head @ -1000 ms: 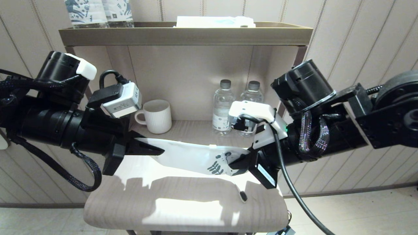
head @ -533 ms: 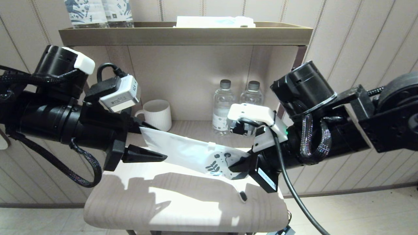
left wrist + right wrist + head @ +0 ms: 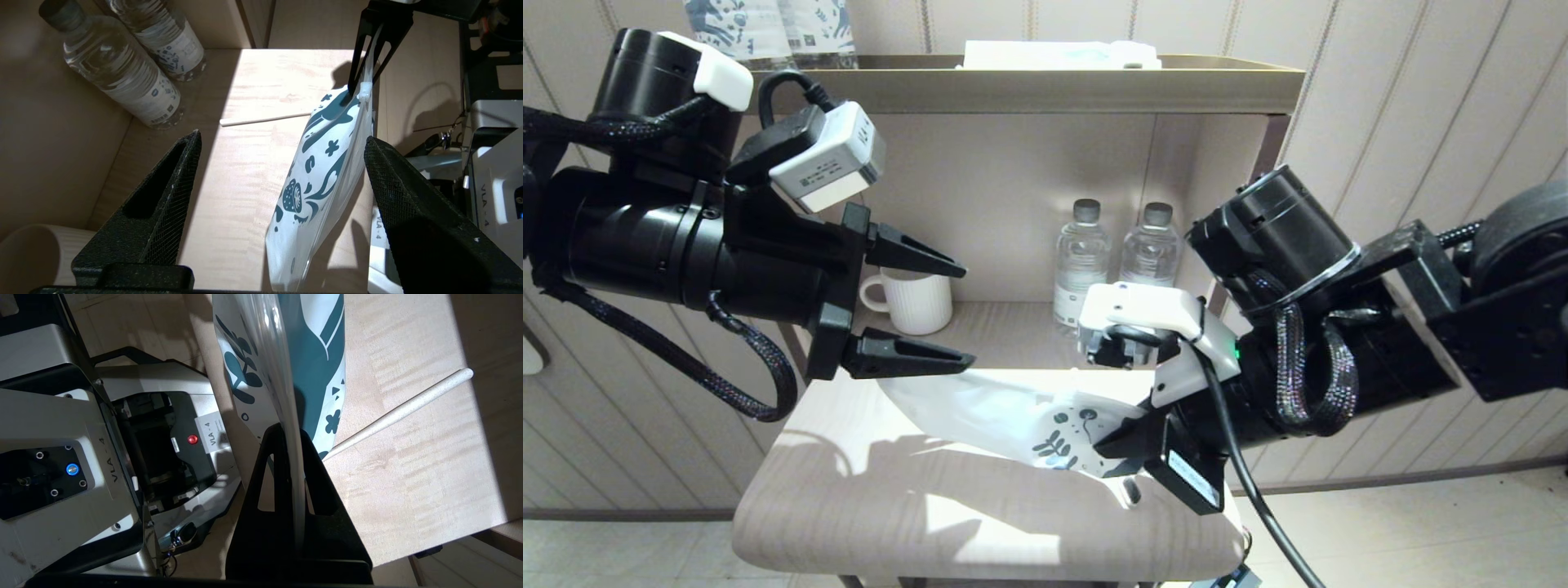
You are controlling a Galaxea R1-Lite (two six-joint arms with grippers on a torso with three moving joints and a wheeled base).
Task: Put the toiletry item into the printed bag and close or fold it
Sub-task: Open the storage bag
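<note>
The printed bag [image 3: 988, 408], frosted white with teal prints, hangs slanting over the table, its far end sagging low. My right gripper [image 3: 1112, 445] is shut on the bag's printed end [image 3: 310, 355]. My left gripper [image 3: 964, 314] is open, raised above the bag's other end and clear of it; from its wrist the bag [image 3: 322, 171] hangs between the spread fingers without touching them. The toiletry item, a thin white stick [image 3: 265, 119], lies flat on the table beneath the bag [image 3: 408, 410], outside it, with its dark head showing just in front.
A white ribbed mug [image 3: 919, 298] and two water bottles [image 3: 1081, 269] stand at the back of the shelf alcove. The top ledge [image 3: 988, 86] carries patterned bottles [image 3: 768, 28] and a white box [image 3: 1062, 53]. The table's rounded front edge [image 3: 980, 531] is close.
My left gripper let go of the bag's end, opened wide and rose. The freed end of the bag sank toward the table; my right gripper dropped slightly, still holding it.
</note>
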